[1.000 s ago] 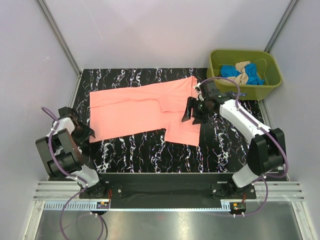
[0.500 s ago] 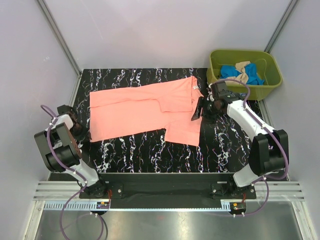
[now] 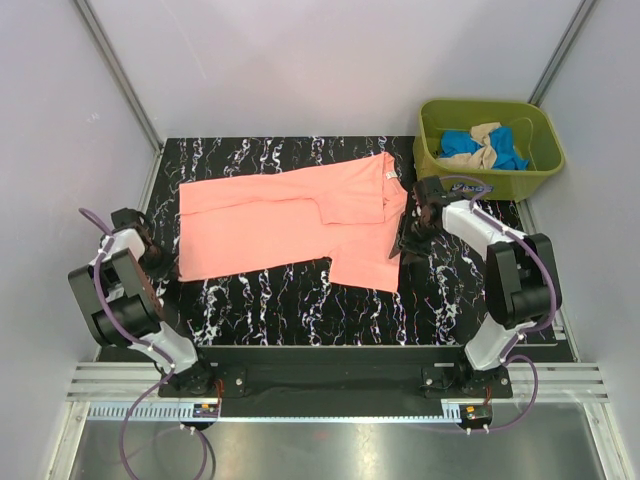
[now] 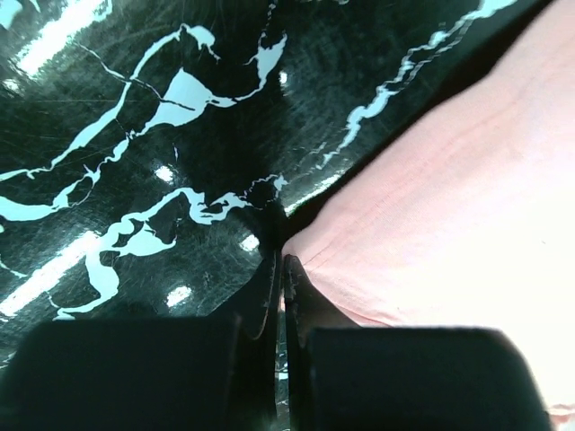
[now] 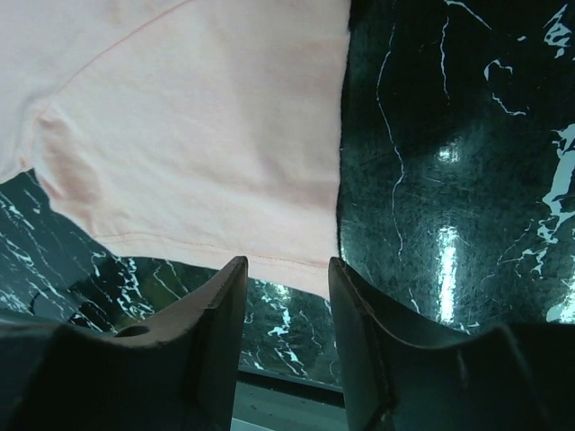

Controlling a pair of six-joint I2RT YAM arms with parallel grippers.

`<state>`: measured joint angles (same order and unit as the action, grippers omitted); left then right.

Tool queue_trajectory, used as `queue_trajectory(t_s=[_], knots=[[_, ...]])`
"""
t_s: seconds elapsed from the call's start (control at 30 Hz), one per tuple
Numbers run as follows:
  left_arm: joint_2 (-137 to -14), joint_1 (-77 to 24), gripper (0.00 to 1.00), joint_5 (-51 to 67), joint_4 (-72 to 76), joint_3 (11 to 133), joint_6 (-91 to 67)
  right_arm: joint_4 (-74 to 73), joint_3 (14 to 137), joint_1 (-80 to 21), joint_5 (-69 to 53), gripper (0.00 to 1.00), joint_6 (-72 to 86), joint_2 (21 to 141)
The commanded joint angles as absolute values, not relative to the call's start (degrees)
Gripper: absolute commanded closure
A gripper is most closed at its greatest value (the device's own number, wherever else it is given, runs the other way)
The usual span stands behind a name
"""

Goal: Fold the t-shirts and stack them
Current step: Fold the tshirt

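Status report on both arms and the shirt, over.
Left gripper shut on corner of pink t-shirt. Right gripper open, straddling its hem. Shirt flat, partly folded. Nothing in the way.

my table [image 3: 260,300] is black marble shot with white veins. the salmon-pink t-shirt [image 3: 280,215] lies spread flat across its middle, one sleeve reaching toward the near edge. an olive-green tub [image 3: 432,150] sits at the far right corner.
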<state>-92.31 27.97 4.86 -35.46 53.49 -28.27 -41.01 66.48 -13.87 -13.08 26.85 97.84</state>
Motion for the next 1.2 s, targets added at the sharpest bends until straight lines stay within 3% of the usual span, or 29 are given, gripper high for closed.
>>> queue_trajectory(t_s=[0.0,0.37,0.97,1.07,1.17], knots=[[-88.7,28.6,1.0,6.5,-34.3,55.5,-26.5,-38.5,64.6,-13.8,-12.6,0.52,28.5,98.4],[-88.0,28.5,1.0,8.3,-34.1,53.7,-27.1,-35.4,61.3,-11.9,-12.2,0.47,26.8,99.6],[-87.5,28.5,1.0,8.0,-35.1,54.1,-27.2,-27.3,58.7,-11.7,-15.2,0.57,29.2,102.7],[-87.5,28.6,1.0,8.3,-35.1,54.1,-27.2,-26.4,59.1,-11.7,-14.9,0.62,29.1,103.5],[-87.5,28.7,1.0,8.2,-35.3,54.5,-27.3,-27.1,59.9,-11.6,-15.6,0.82,29.0,104.1]])
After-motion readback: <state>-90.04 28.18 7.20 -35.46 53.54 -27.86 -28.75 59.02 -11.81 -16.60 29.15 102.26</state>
